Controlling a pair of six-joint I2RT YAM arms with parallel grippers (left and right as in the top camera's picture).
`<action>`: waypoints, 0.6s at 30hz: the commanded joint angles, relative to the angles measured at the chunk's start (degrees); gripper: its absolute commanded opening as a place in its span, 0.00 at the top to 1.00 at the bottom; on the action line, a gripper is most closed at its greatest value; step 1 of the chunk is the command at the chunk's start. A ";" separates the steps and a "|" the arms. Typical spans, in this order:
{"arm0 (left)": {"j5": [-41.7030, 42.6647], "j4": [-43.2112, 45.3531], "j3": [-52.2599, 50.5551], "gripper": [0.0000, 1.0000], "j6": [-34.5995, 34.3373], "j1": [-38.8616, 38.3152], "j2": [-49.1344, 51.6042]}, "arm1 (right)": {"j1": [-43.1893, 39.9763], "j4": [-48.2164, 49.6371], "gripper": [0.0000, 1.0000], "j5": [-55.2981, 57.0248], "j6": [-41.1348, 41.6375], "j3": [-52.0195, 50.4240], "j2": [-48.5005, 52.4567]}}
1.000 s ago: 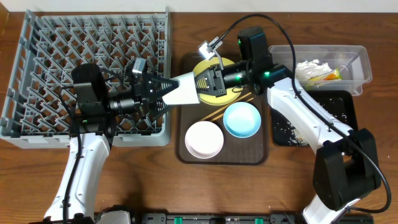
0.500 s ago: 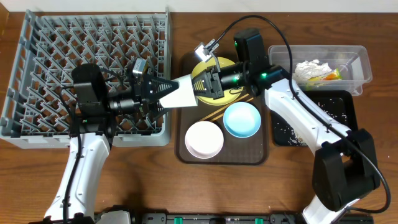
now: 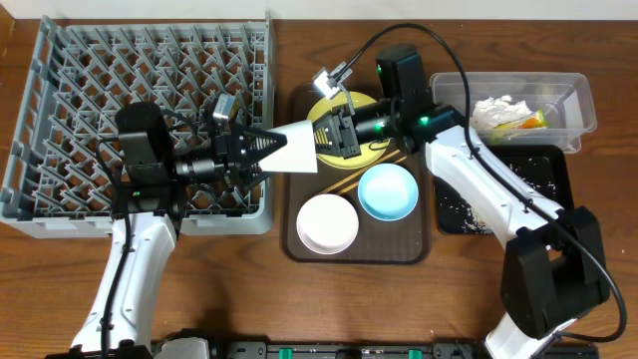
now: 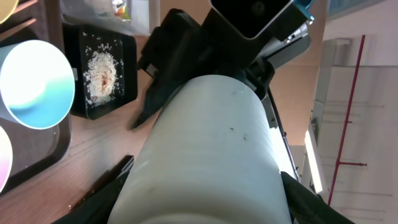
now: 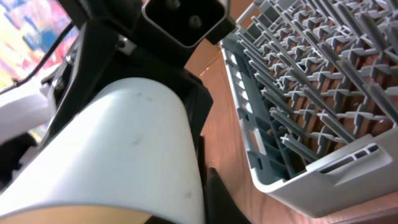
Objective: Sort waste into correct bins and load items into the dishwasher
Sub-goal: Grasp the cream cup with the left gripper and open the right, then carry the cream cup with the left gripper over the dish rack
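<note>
The small pale cup point(image 3: 296, 148) hangs on its side in the air between both arms, just right of the grey dish rack point(image 3: 100, 80). My left gripper point(image 3: 271, 150) is shut on its left end and my right gripper point(image 3: 324, 140) on its right end. The cup fills the left wrist view point(image 4: 211, 155) and the right wrist view point(image 5: 124, 155). The yellow plate point(image 3: 371, 153), chopsticks point(image 3: 344, 179), light blue bowl point(image 3: 387, 190) and white bowl point(image 3: 327, 223) lie on the brown tray point(image 3: 299, 244). Tissue point(image 3: 495, 108) and wrapper point(image 3: 528, 122) lie in the clear tub point(image 3: 583, 100).
The black tray point(image 3: 558, 170) holds rice crumbs point(image 3: 464, 209) to the right of the brown tray. The rack's near corner shows in the right wrist view point(image 5: 311, 81). The right arm crosses above the yellow plate.
The right arm has shifted slightly left with the cup. The left arm has stayed in place around the cup's other end.
</note>
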 commanded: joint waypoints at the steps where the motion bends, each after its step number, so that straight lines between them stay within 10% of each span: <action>1: 0.76 1.75 0.57 0.62 -0.11 -0.07 -0.07 | 0.94 -0.22 0.76 1.18 -1.29 0.26 -0.15; 10: 0.76 6.69 0.59 0.67 -0.09 0.31 -0.07 | -4.09 -0.26 0.29 1.38 -0.35 0.26 -0.74; 18: -3.02 12.28 0.59 0.70 -0.13 4.00 -0.07 | -14.12 -0.31 0.10 1.40 -0.17 0.26 -5.27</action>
